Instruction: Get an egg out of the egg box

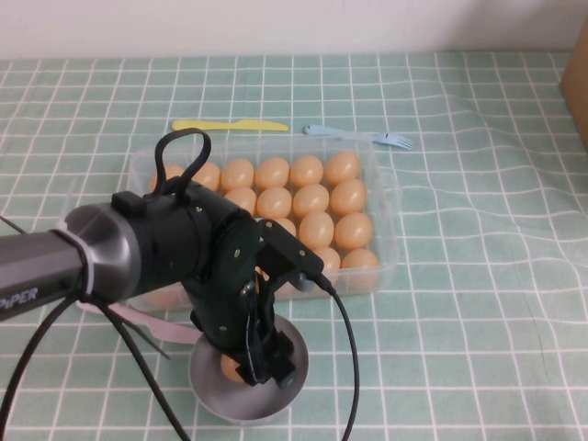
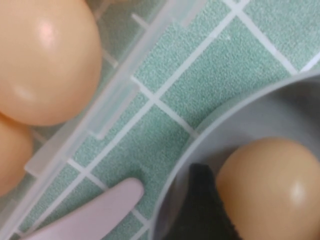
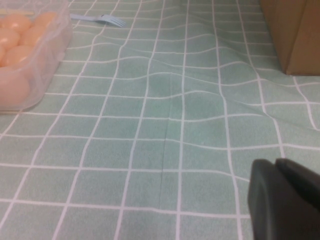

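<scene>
The clear plastic egg box [image 1: 390, 213] holds several orange-tan eggs [image 1: 310, 199] in the middle of the table. My left gripper [image 1: 254, 366] reaches down into a round grey bowl [image 1: 209, 390] just in front of the box. It is open beside one egg [image 1: 230, 367]. In the left wrist view this egg [image 2: 272, 192] sits inside the bowl's rim [image 2: 240, 115], with one dark finger [image 2: 202, 205] against it and the box wall [image 2: 115, 95] beside it. My right gripper [image 3: 276, 165] is shut and empty, raised over the cloth to the right of the box [image 3: 50, 45].
A yellow knife [image 1: 230, 125] and a blue fork [image 1: 358, 136] lie behind the box. A pink spoon [image 1: 147, 322] lies between box and bowl. A cardboard box [image 3: 292, 30] stands at the far right. The green checked cloth is wrinkled on the right.
</scene>
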Tool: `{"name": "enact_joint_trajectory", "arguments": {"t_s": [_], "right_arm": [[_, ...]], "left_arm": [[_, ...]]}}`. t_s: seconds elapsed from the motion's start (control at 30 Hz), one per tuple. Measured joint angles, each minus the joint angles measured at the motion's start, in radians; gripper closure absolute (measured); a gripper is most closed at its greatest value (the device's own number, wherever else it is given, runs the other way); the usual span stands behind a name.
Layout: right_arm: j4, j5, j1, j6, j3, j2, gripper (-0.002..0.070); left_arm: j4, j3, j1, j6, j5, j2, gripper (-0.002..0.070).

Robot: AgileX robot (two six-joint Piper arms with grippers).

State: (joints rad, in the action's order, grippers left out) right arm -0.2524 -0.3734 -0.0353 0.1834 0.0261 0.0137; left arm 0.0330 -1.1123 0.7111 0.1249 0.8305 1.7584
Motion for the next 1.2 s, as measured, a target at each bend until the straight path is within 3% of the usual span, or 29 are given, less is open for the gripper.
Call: {"name": "enact_joint_trajectory", "arguments": {"t_s": [0.17, 0.4, 0.5, 0.63, 0.7, 0.87, 1.2], "right_arm": [[0.000, 0.000, 0.000, 0.000, 0.000, 0.000, 0.0694], [0.000, 0.000, 0.000, 0.000, 0.000, 0.000, 0.0694], [0.000, 0.000, 0.000, 0.000, 0.000, 0.000, 0.0694], [0.000, 0.000, 0.000, 0.000, 0.000, 0.000, 0.0694], [0.000, 0.000, 0.000, 0.000, 0.000, 0.000, 0.0694], [0.000, 0.000, 0.000, 0.000, 0.000, 0.000, 0.0694], [0.000, 0.000, 0.000, 0.000, 0.000, 0.000, 0.0694]], "left_arm": [[0.000, 0.000, 0.000, 0.000, 0.000, -0.038, 0.0181], [-0.009, 0.000, 0.000, 0.000, 0.009, -0.219, 0.0180], [-0.015, 0.000, 0.000, -0.006, 0.022, -0.327, 0.0274], [-0.018, 0.000, 0.000, -0.008, 0.027, -0.468, 0.0548], [-0.019, 0.006, 0.000, -0.008, 0.009, -0.528, 0.0622], [-0.021, 0.118, 0.000, -0.002, -0.127, -0.708, 0.0671], [-0.054, 0.490, 0.000, -0.014, -0.470, -0.997, 0.0676]]}}
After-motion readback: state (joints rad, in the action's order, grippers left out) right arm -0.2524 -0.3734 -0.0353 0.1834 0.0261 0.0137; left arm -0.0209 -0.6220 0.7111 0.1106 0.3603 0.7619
